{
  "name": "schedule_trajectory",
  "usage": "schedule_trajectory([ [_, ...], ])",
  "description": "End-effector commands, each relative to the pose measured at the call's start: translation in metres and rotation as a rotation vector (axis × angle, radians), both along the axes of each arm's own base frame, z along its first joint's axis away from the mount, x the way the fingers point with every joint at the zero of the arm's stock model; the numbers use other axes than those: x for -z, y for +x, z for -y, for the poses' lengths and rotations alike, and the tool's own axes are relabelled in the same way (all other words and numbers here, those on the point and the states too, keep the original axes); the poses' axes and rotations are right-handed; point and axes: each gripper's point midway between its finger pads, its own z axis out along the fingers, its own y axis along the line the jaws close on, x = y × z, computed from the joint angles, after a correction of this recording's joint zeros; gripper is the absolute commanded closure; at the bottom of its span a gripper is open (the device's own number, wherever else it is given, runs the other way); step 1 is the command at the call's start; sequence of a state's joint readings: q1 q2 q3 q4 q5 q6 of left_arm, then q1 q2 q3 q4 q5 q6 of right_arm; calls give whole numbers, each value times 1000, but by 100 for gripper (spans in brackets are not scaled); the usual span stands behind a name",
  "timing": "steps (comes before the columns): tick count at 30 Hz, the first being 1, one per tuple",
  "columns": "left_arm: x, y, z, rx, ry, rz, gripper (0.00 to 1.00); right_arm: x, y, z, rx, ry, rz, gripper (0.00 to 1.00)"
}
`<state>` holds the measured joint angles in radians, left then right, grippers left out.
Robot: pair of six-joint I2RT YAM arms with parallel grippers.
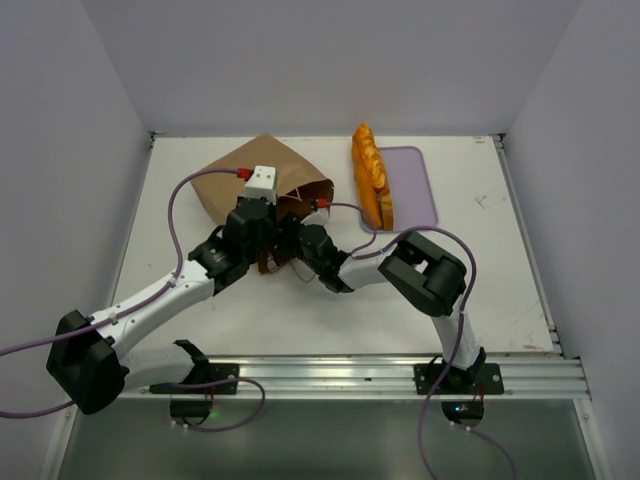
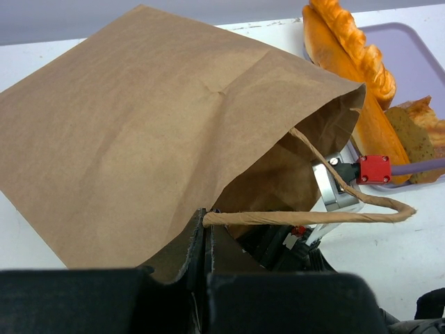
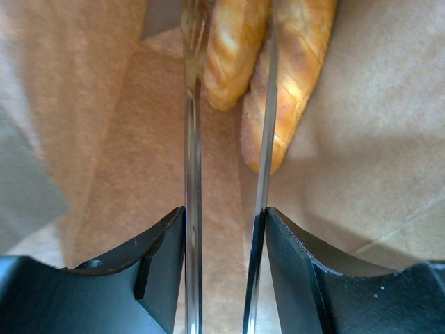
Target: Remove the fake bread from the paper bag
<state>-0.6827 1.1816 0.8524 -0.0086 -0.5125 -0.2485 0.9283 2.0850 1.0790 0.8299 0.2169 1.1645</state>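
Though paper bag half-hides right tool clamping tongs, left tool pinches its rim.

My three views
One looks down from above, behind me; left wrist sits close outside the paper bag; right wrist peers deep inside it; all three share that bag.

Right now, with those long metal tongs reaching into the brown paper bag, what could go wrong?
The glossy orange toy loaves lie side by side deep in the brown paper bag. The thin metal tongs in the right hand might pinch one badly and let it slip. The left hand pinches only the bag's edge near its cord handle; if that tears or slides free, the mouth could sag onto the tongs.
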Motion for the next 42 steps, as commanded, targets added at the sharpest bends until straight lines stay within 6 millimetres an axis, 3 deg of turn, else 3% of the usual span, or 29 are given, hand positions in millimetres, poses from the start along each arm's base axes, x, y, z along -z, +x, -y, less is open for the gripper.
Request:
schedule_trajectory([
  [1,-26,3,0,-12,-56,72,100,-16,8,-4,15,58,19,49],
  [11,-26,3,0,-11,-63,75,100,-6,0,-2,-9,43,-13,51],
  [15,-27,2,-1,-12,-63,78,100,-8,-2,-5,-27,52,-14,70],
  [25,-23,3,-1,-18,-67,72,100,-16,-3,1,-23,57,4,92],
  [32,-11,10,0,-27,-80,50,100,-26,-9,24,-17,61,20,100],
  [33,-11,11,1,-25,-91,54,100,-36,-11,27,-19,78,35,100],
  [37,-8,12,6,-6,-125,59,100,-34,-19,48,-5,68,38,100],
  [42,3,17,11,2,-113,30,100,-41,-22,57,-5,64,56,100],
])
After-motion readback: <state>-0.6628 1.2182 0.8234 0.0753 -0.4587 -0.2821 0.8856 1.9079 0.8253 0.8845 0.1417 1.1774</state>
